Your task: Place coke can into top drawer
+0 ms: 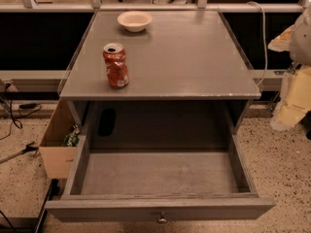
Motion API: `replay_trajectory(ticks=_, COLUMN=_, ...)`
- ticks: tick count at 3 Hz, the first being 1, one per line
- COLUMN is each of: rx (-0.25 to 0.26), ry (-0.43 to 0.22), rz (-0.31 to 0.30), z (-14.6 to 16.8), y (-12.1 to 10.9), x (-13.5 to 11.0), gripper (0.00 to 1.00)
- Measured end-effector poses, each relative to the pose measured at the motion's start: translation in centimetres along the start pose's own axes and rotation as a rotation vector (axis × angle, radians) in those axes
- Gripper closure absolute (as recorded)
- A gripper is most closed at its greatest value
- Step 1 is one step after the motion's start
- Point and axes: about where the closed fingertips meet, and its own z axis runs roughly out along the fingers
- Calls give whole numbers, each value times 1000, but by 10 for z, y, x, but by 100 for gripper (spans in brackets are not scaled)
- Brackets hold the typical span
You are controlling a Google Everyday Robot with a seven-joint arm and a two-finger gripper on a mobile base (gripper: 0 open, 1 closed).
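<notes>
- Standing upright on the grey bench [194, 57], left of the middle of the frame, the coke can [115, 65] sits close to the bench's front left edge; it is red-orange with a silver top and dented sides.
- The top drawer [160, 208] is pulled far out toward the bottom of the frame, and its grey inner floor is in plain view.
- A small round knob [162, 219] sits at the centre of the drawer's front panel, at the very bottom edge of the frame.
- The can is on the bench top, not in the drawer, and it appears above the drawer's rear left corner.
- A cream bowl [134, 21] rests at upper centre-left, near the bench's far edge and well apart from the can.
- The tool [294, 98] shows as a pale shape at the right edge of the frame, partly cut off, beside the bench's right side and well apart from the can; it is released.
- A cardboard box [57, 147] stands on the speckled floor at the lower left, just beside the bench, with something green inside.
- A white cable [264, 38] runs down at the upper right, past the bench's far right corner.
</notes>
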Motion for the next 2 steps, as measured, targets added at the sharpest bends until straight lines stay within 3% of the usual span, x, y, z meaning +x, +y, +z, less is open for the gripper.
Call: replay_trajectory(ticks=2, rx=23, ry=-19, rz=2, z=11, y=-11, x=-6, gripper=0)
